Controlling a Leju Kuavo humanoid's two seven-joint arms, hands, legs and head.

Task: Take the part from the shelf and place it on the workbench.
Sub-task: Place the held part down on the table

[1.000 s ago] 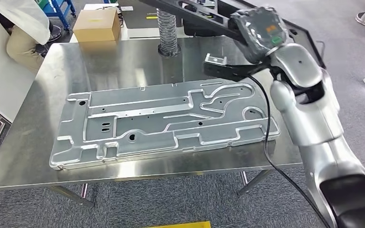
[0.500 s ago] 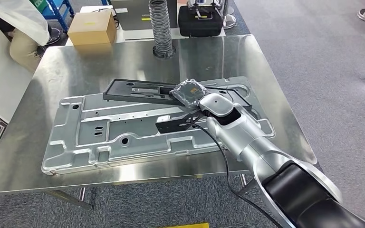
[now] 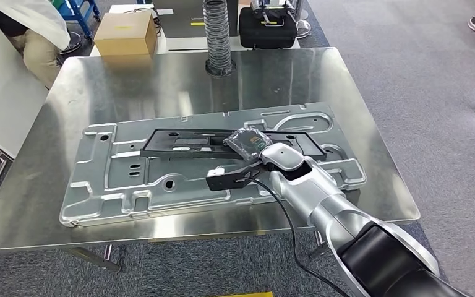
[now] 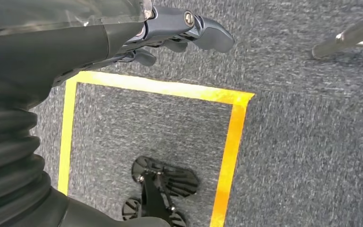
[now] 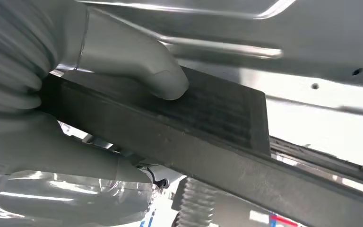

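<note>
Long, flat black part (image 3: pixel 192 143) lies across the silver panel (image 3: pixel 124 185) on the bench (image 3: pixel 161 74), and the right hand (image 3: pixel 247 142) grips its edge, thumb (image 5: pixel 137 61) pressed underneath.

Glossy steel tabletop (image 3: pixel 161 80); dull grey stamped metal panel (image 3: pixel 124 185); matt black part (image 3: pixel 192 143), probably plastic; brown cardboard box (image 3: pixel 125 34).
</note>
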